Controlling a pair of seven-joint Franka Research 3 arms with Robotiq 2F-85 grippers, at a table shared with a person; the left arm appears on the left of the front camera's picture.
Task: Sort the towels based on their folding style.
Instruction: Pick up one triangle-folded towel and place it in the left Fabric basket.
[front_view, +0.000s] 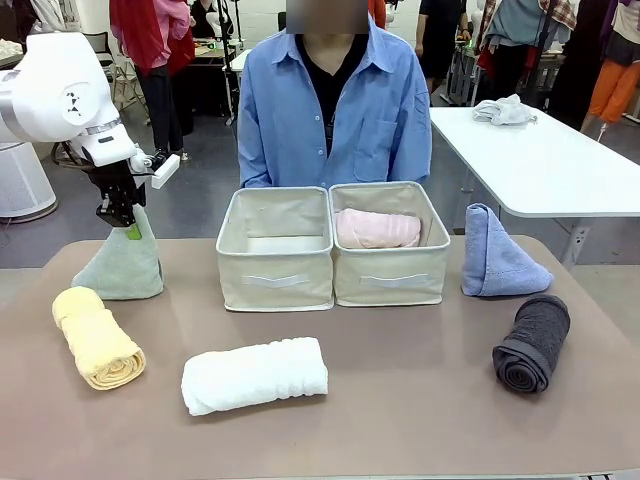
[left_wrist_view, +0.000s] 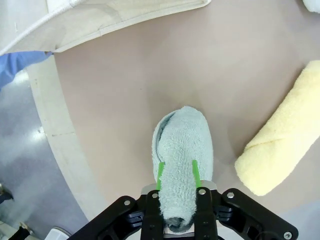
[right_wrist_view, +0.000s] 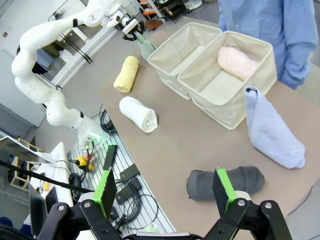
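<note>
My left gripper (front_view: 128, 228) is shut on the tip of the grey-green cone towel (front_view: 120, 268), which stands on the table at the far left; the wrist view has the green pads (left_wrist_view: 160, 175) pinching that cone (left_wrist_view: 184, 145). In front of it lies a yellow roll (front_view: 97, 338) (left_wrist_view: 282, 145). A white roll (front_view: 255, 375) lies at the front middle. A pink roll (front_view: 377, 228) rests in the right bin (front_view: 390, 285). A light blue cone (front_view: 495, 258) and a dark grey roll (front_view: 532, 342) sit at the right. My right gripper (right_wrist_view: 165, 192) hangs open high above the dark grey roll (right_wrist_view: 225, 182).
The left bin (front_view: 275, 285) holds nothing. A person in a blue shirt (front_view: 335, 110) stands right behind both bins. A white table (front_view: 560, 170) at the back right carries a whitish rag (front_view: 503, 110). Cables and equipment (right_wrist_view: 120, 175) lie beside the table's edge.
</note>
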